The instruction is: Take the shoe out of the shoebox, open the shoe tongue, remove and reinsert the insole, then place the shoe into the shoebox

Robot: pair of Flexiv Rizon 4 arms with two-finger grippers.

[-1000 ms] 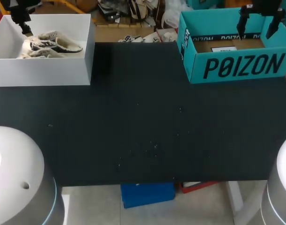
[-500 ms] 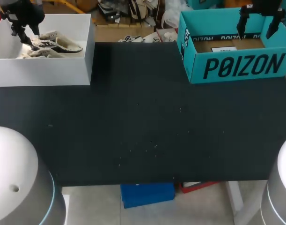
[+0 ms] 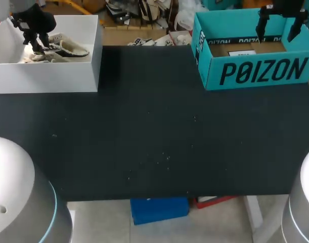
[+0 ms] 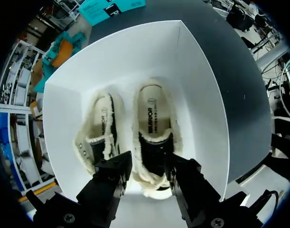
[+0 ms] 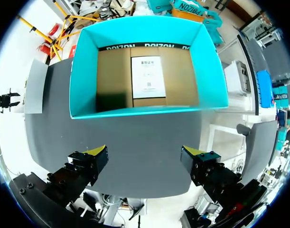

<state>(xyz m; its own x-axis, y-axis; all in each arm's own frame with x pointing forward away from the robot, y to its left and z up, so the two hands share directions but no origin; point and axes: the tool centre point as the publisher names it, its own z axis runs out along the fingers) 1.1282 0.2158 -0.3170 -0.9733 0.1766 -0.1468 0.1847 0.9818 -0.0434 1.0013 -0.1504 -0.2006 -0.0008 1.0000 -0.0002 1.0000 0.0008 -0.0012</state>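
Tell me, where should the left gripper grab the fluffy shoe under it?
Across its narrow width, one finger on each side wall, coming straight down from above. The shoe sits sole-down with its opening up, the walls of the white box block the sides, and the left gripper hangs open astride it.

We see two cream fleece-lined shoes point(image 4: 152, 123) side by side in the white box point(image 4: 201, 109); the teal shoebox point(image 3: 260, 73) stands open.

Shoes point(image 4: 154, 123) side by side in left box point(image 3: 48, 78), rear left on table point(image 3: 154, 147); right box point(image 3: 255, 73) rear right
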